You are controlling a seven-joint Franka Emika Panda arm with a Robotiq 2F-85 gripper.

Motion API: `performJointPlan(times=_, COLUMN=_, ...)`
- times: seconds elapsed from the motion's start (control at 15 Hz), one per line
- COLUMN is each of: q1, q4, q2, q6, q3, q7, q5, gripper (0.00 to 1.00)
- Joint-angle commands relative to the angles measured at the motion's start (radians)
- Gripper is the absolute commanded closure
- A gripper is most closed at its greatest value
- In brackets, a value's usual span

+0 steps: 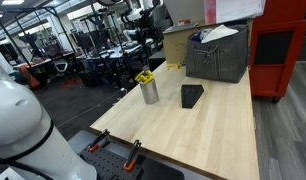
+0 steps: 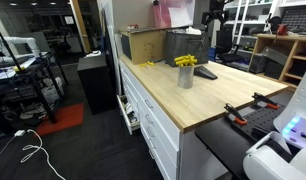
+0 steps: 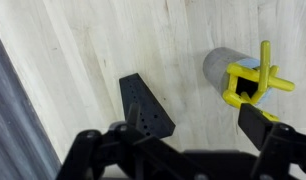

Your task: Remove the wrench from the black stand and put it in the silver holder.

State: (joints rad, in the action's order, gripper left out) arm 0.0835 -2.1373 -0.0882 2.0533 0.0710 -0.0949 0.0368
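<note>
End effector (image 3: 173,152) comes in from the bottom of the wrist view, dark fingers (image 3: 265,130) spread wide, nothing held between them. Just ahead of it, the black stand (image 3: 145,105) sits on the pale wooden worktop (image 3: 83,50), sloped face up and bare, no tool resting on it. Off to the side, apart from the stand, is the silver holder (image 3: 221,66), and that's where the wrench (image 3: 255,82) is: yellow, sticking up out of the cup's mouth, with yellow pieces crossing above the rim. How many separate pieces are in there, I cannot tell.

Both exterior views show the same layout. The silver holder (image 1: 149,93) (image 2: 185,78) stands upright with the yellow wrench (image 1: 144,76) (image 2: 185,62) poking out of the top, and the black stand (image 1: 192,95) (image 2: 207,72) lies near it but not touching. Behind them at the back of the worktop (image 1: 193,135) (image 2: 178,105) is a large dark grey bin (image 1: 218,58) (image 2: 189,46) with something pale showing over its rim, and beside that a cardboard box (image 1: 177,45) (image 2: 143,44), contents hidden. Orange-handled clamps (image 1: 130,150) (image 2: 243,110) grip the near edge.
</note>
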Motion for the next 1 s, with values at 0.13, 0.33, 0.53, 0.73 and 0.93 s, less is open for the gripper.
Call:
performJointPlan(times=0.13, q1=0.000, q4=0.004, q2=-0.089, q6=-0.119, q3=-0.010, q7=-0.139, q5=-0.001, gripper=0.00)
performJointPlan(times=0.33, q1=-0.007, q4=0.003, q2=-0.136, q6=-0.145, q3=-0.030, q7=-0.186, q5=-0.006, gripper=0.00)
performJointPlan(times=0.53, q1=-0.008, q4=0.002, q2=-0.180, q6=-0.145, q3=-0.056, q7=-0.235, q5=0.005, gripper=0.00)
performJointPlan(times=0.73, q1=-0.008, q4=-0.002, q2=-0.219, q6=-0.139, q3=-0.080, q7=-0.265, q5=0.015, gripper=0.00)
performJointPlan(times=0.93, q1=-0.008, q4=-0.010, q2=-0.249, q6=-0.118, q3=-0.097, q7=-0.257, q5=0.028, gripper=0.00)
